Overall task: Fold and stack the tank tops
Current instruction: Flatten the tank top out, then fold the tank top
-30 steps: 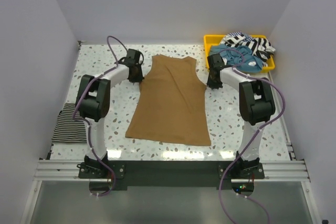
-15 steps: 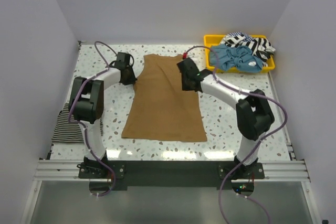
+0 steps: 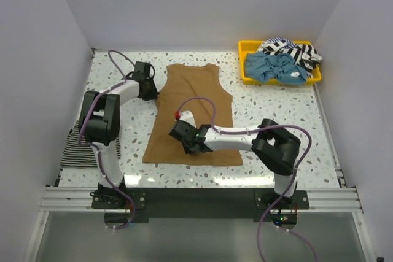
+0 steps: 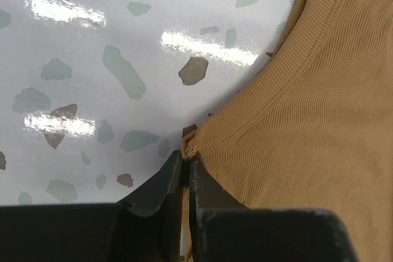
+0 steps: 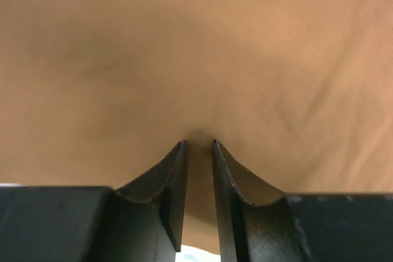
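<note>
A plain tan-brown tank top (image 3: 202, 99) lies spread flat mid-table, neck to the far side. My left gripper (image 3: 149, 90) is at its left armhole and is shut on the ribbed edge (image 4: 186, 151). My right gripper (image 3: 184, 136) reaches across low over the lower left part of the tan top. Its fingers (image 5: 175, 170) stand almost together with the tips pressed on the cloth (image 5: 196, 59). I cannot tell whether cloth is pinched between them. A folded black-and-white striped top (image 3: 80, 146) lies at the table's left edge. A light blue top (image 3: 276, 67) and a striped top (image 3: 288, 48) lie crumpled in the tray.
The yellow plastic tray (image 3: 245, 46) stands at the far right corner. White walls close in the speckled table (image 3: 276, 115) on the left, right and far sides. The right arm stretches leftward along the tan top's hem.
My right gripper has swept from the tan top's right armhole down and left to its lower left part. The left gripper has stayed at the left armhole. The top has shifted a little to the left.
</note>
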